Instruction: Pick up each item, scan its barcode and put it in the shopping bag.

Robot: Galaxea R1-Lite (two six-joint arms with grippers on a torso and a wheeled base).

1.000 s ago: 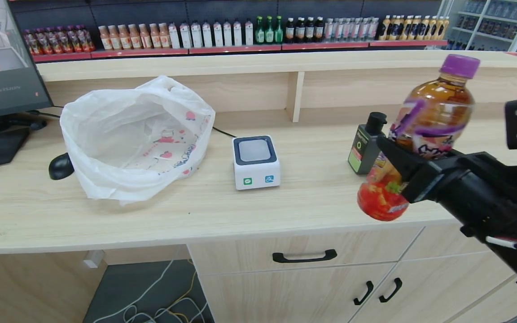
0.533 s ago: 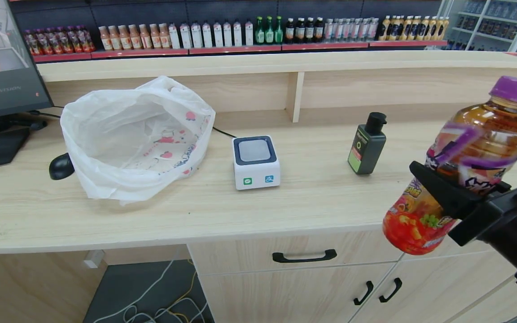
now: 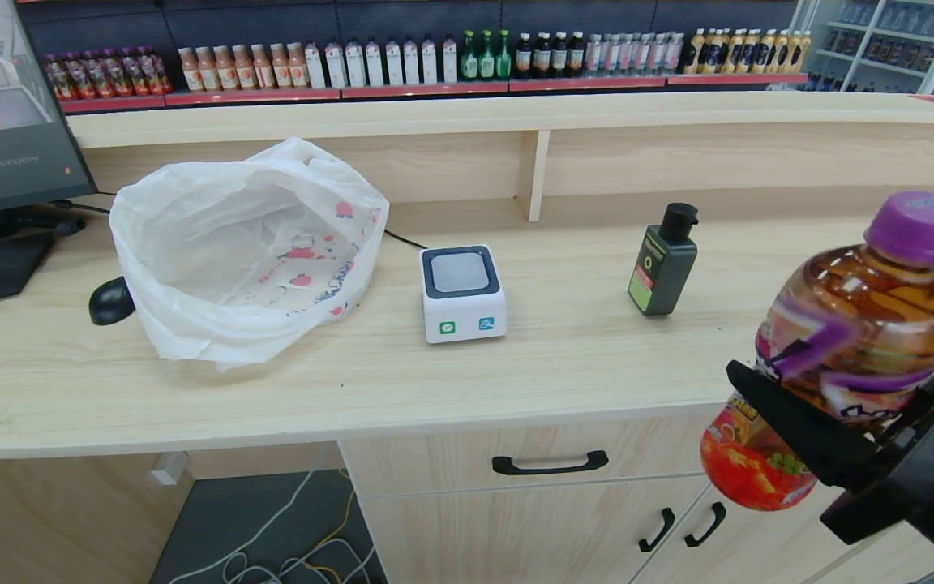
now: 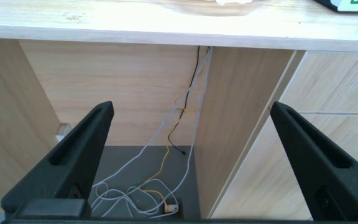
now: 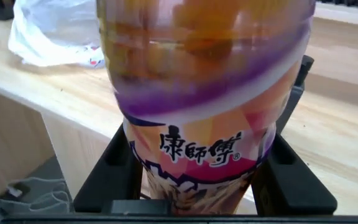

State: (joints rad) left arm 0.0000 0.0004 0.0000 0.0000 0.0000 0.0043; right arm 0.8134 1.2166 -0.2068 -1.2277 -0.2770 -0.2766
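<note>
Right end effector (image 3: 836, 401) grips purple-capped bottle (image 3: 864, 316) at its label; left end effector (image 4: 191, 112) gapes.

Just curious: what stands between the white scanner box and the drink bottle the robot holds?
A dark pump bottle stands upright on the counter there, seen in the head view.

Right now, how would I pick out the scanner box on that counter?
Look along the pale wooden counter. Near its middle, between the white shopping bag and the dark pump bottle, sits the scanner. It is the only white cube, with a dark-framed grey window on top.
</note>
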